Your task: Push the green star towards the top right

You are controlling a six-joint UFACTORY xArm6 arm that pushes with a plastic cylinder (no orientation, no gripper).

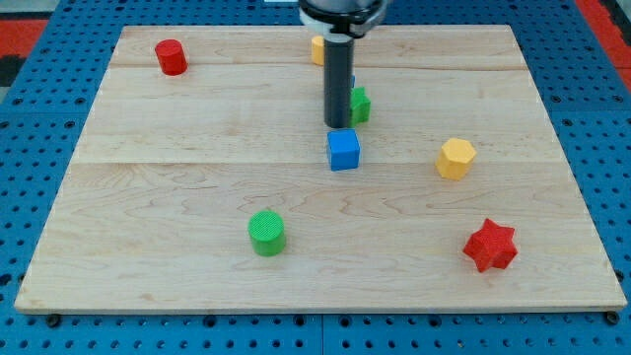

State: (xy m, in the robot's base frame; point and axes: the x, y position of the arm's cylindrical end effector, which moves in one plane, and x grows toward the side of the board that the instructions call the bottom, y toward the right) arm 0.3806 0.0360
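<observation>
The green star (361, 105) lies near the top middle of the wooden board (197, 177), partly hidden behind my rod. My tip (339, 125) rests on the board just left of and slightly below the green star, touching or almost touching it. A blue cube (343, 150) sits directly below the tip, close to it. A sliver of another blue block shows at the rod's right edge above the star.
A yellow block (317, 49) sits at the top, partly behind the rod. A red cylinder (171, 56) is at the top left, a green cylinder (266, 233) at the bottom middle, a yellow hexagon (455, 158) at the right, a red star (490, 246) at the bottom right.
</observation>
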